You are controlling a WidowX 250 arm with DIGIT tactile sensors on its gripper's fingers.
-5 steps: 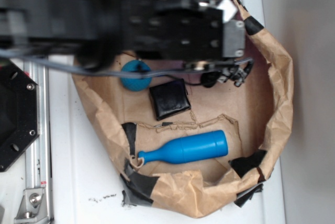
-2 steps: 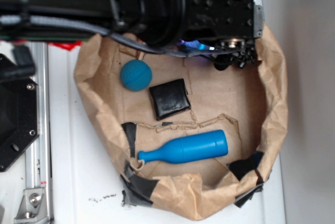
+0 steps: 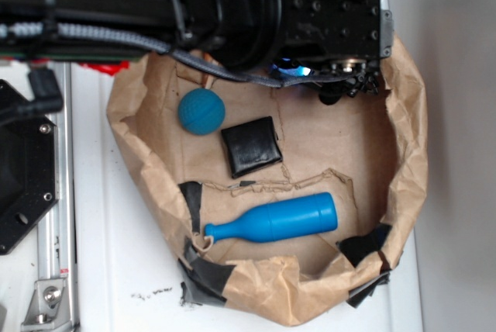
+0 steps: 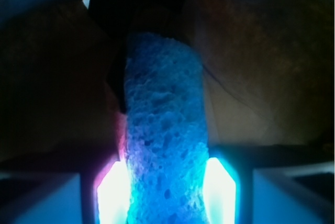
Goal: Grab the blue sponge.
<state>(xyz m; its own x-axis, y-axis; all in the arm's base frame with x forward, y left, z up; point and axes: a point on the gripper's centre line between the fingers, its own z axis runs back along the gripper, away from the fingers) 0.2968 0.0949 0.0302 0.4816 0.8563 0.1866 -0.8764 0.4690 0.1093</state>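
- Hand [image 4: 166, 182] is clamped on the blue sponge [image 4: 165, 145], near the tabletop's [image 3: 116, 270] far right corner
- Maintain firm squeeze; lift straight, clearing the paper bag [image 3: 403, 153] wall

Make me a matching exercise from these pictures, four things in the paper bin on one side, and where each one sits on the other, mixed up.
Things:
1. ball
2. black pad
3. blue pin
4. sponge

Places:
A. lying along the near side of the bin
B. between the glowing fingers of the gripper
C. middle of the bin floor
D. left of the black pad, beside the arm

Pairs: 1-D, 2-C, 3-A, 4-B
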